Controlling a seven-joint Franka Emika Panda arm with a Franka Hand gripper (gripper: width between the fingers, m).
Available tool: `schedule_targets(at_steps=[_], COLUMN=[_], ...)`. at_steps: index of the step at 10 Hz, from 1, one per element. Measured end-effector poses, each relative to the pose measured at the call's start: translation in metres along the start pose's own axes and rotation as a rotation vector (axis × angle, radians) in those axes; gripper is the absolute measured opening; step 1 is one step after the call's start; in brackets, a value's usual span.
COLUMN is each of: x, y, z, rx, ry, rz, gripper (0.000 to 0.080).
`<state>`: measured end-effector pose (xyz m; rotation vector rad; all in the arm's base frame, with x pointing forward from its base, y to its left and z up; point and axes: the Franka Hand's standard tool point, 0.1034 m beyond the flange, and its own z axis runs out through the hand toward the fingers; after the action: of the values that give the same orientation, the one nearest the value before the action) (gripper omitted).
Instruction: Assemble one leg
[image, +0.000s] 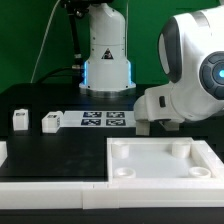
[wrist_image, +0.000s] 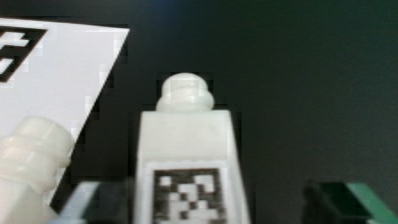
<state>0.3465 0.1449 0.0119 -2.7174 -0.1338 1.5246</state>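
Observation:
In the wrist view a white leg (wrist_image: 187, 140) lies on the black table, with a square black-and-white tag (wrist_image: 183, 196) on its upper face and a rounded threaded tip (wrist_image: 187, 92) pointing away. My gripper (wrist_image: 217, 206) is open and straddles the leg's tagged end. One dark finger (wrist_image: 96, 202) is close to the leg's side, and the other finger (wrist_image: 349, 200) stands well clear. A second white leg (wrist_image: 36, 160) lies close beside it. In the exterior view the arm's white housing (image: 175, 95) hides most of the gripper and of these legs.
The large white tabletop (image: 160, 162) with round corner sockets lies at the front. Two more legs (image: 20, 120) (image: 50, 122) lie at the exterior view's left. The marker board (image: 103, 120) lies mid-table, and its corner shows in the wrist view (wrist_image: 63, 70). The robot base (image: 107, 60) is behind.

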Motion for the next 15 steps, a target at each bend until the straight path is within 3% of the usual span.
schedule_targets(at_steps=[1, 2, 8, 12, 14, 15], x=[0.000, 0.000, -0.004, -0.033, -0.025, -0.018], y=[0.000, 0.000, 0.000, 0.002, 0.001, 0.000], z=[0.000, 0.000, -0.004, -0.077, -0.078, -0.086], rx=[0.000, 0.000, -0.001, 0.008, 0.012, 0.016], ry=[0.000, 0.000, -0.014, 0.014, 0.068, 0.180], rz=[0.000, 0.000, -0.001, -0.005, -0.004, -0.001], gripper=[0.0391, 0.0288, 0.0289, 0.0290, 0.0291, 0.0291])
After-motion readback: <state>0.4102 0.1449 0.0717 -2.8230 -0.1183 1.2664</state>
